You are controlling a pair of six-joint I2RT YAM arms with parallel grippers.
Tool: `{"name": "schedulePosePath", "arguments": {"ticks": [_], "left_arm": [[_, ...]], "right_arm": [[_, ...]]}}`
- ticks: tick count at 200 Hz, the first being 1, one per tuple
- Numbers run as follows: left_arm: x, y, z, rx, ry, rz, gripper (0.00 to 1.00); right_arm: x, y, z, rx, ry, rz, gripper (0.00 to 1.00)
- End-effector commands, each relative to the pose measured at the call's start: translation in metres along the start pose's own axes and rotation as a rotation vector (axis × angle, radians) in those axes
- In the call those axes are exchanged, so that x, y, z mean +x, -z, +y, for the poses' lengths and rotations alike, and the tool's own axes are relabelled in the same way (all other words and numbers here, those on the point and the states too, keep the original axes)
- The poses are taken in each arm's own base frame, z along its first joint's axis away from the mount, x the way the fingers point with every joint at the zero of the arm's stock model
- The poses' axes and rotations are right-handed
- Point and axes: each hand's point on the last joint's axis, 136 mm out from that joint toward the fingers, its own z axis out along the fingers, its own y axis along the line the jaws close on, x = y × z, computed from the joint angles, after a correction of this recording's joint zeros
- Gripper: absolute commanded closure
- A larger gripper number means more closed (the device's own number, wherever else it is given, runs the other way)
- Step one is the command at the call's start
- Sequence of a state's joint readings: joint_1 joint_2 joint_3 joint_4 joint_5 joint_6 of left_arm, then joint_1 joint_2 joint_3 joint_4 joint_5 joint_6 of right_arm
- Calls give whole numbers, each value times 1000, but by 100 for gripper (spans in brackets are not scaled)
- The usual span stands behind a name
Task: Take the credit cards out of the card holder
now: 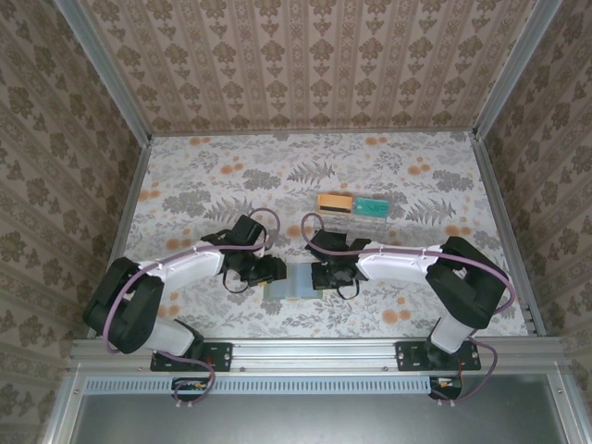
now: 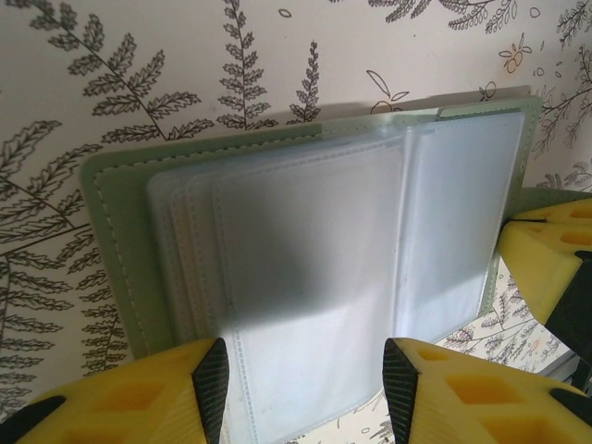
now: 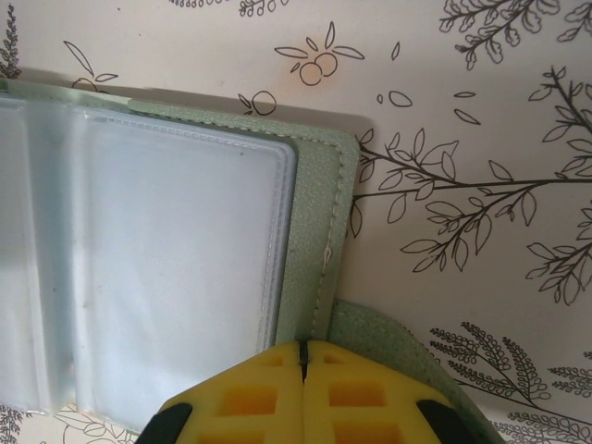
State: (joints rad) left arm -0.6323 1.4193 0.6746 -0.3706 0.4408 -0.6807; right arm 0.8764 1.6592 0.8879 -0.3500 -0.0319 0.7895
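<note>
Slippage worries me most. My right end effector (image 3: pixel 302 361) is closed tight on the right cover's rim of the card holder (image 1: pixel 289 280). If it slides off, the soft wallet could shift or fold shut. My left end effector (image 2: pixel 305 393) hangs open over the clear sleeves (image 2: pixel 305 277), which could snag and lift together. The holder lies spread on the desk (image 1: pixel 185 176) between my arms, grey-green outside, its frosted pockets looking empty. A tan-orange card (image 1: pixel 335 202) and a teal card (image 1: pixel 373 209) rest at the clear tray (image 1: pixel 356 224) behind it.
</note>
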Motion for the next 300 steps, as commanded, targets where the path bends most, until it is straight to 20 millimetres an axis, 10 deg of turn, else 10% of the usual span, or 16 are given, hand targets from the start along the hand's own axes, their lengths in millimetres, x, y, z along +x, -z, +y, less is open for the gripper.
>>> {"name": "schedulePosePath", "arguments": {"ticks": [1,300], "left_arm": [[4,1,6,-19,15,6,50],[6,5,19,-27,76,-19,51]], "right_arm": [[9,-11,7,-13,-2,40,100],[13,-14,5,-1,-6,54,100]]}}
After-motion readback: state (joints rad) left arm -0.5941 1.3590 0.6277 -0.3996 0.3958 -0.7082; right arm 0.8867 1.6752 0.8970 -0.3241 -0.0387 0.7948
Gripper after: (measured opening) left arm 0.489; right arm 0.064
